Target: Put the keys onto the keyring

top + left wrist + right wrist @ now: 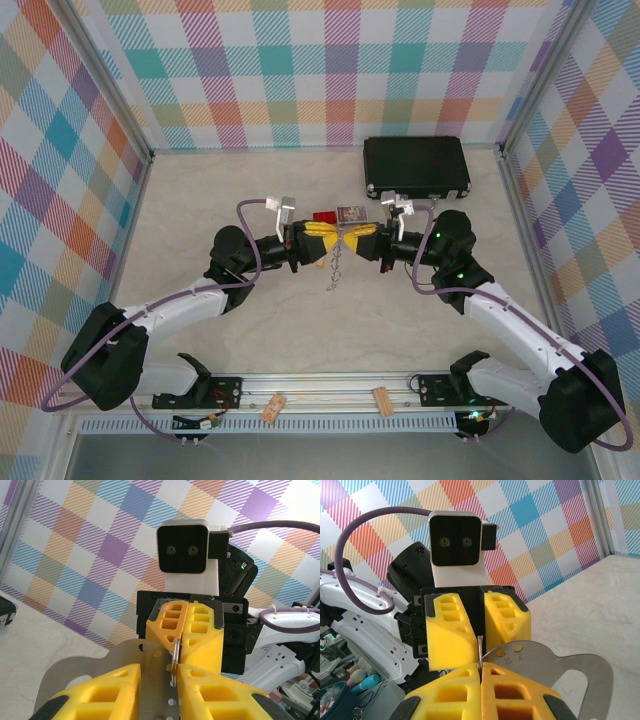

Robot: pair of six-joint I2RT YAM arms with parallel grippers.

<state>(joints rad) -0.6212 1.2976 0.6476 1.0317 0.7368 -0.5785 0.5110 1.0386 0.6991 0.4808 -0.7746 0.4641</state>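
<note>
Rearward, black case (417,166) closed, keyring (334,268) held aloft

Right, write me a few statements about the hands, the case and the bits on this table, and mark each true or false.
1. The left hand and right hand meet tip to tip over the table. True.
2. The right hand is wide open. False: it is shut on a thin metal ring.
3. The black case stands open. False: its lid is shut.
4. A small red rectangle lies just beyond the hands. True.
5. A wooden block lies by the far wall. False: it sits on the near rail.
</note>
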